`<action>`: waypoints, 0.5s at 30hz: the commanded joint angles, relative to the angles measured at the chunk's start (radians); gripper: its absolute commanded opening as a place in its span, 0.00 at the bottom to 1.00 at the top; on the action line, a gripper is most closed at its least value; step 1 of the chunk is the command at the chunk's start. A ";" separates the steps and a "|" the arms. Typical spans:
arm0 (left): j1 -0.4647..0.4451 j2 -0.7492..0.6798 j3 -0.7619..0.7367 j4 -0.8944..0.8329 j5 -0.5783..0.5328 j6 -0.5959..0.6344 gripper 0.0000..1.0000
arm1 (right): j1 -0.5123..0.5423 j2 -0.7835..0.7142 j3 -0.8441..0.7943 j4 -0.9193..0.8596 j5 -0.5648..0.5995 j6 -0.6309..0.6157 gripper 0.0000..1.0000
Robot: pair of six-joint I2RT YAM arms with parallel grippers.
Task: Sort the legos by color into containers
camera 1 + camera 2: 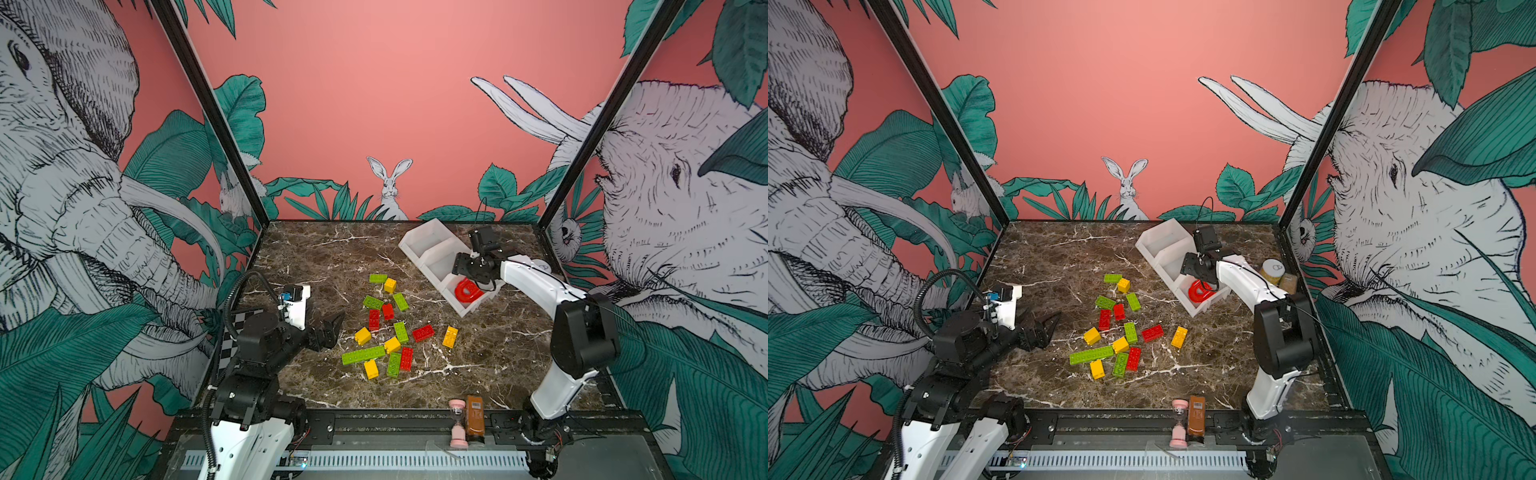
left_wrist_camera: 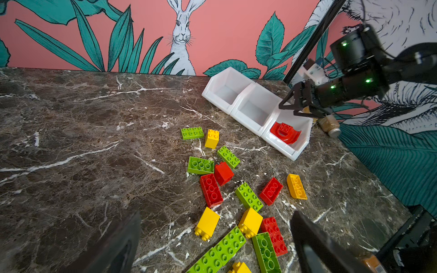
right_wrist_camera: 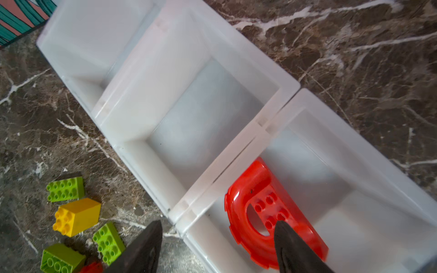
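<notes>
My right gripper hangs over the end bin of the containers, jaws apart and grasping nothing. The red arch lies loose inside, which I judge makes this the red bin. My left gripper hovers spread wide beside the legos on the bench.

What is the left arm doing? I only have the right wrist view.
Observer: The left gripper is open and empty, beside the loose legos.
Operator: How many red bricks are outside the containers?
Observer: Four red bricks lie on the table.
Operator: Is anything behind the containers?
Observer: A white-lidded jar stands just past them, by the right arm.
</notes>
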 commanded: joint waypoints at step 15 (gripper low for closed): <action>0.001 -0.019 0.010 0.000 0.005 0.006 0.99 | -0.002 0.256 0.256 -0.125 0.067 -0.086 0.61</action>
